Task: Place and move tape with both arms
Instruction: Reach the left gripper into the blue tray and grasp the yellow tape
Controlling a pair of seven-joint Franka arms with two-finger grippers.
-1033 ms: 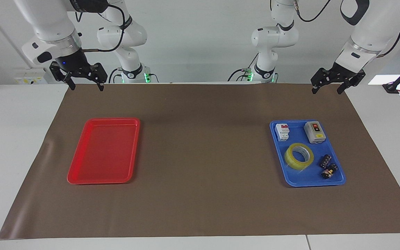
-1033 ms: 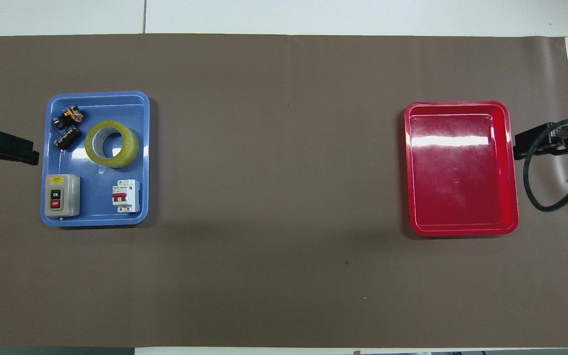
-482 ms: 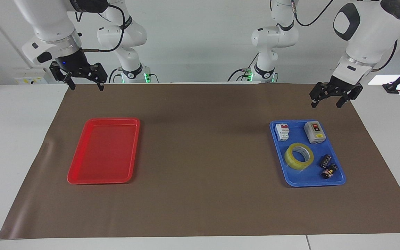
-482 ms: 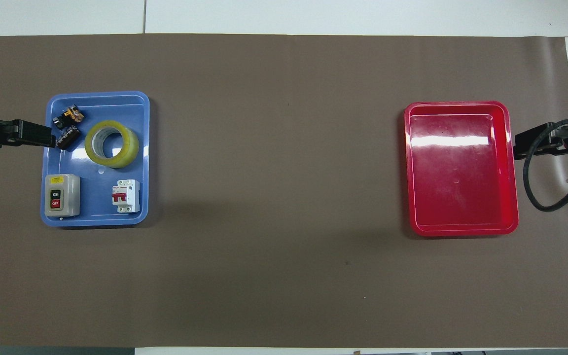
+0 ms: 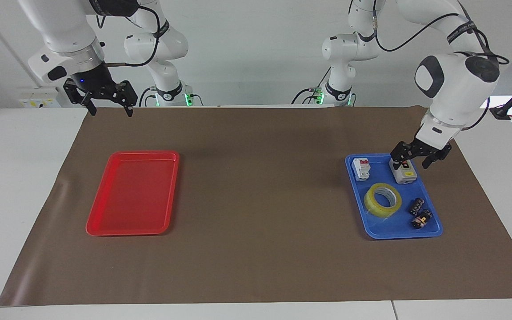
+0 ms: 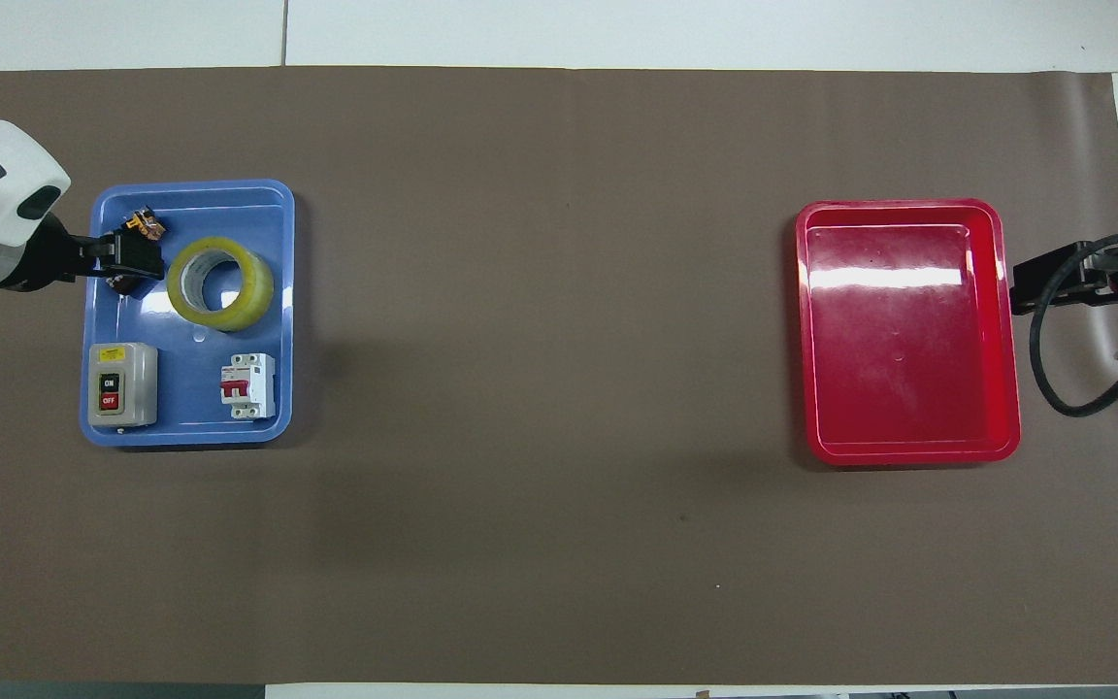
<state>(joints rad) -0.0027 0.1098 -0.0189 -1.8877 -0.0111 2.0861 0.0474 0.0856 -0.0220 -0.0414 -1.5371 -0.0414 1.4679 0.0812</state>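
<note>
A: Where is the tape (image 5: 382,199)?
B: Flat in the blue tray (image 5: 434,231), beside the grey switch box (image 5: 403,170).
A: Grippers?
B: Left gripper (image 5: 414,160) over the tray, fingers apart, empty; right gripper (image 5: 106,106) waits, fingers apart.

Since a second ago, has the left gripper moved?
Yes. The left gripper has come down from beside the mat's corner to hang open over the blue tray, short of the tape.

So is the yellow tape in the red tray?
No, the tape lies in the blue tray, and the red tray holds nothing.
</note>
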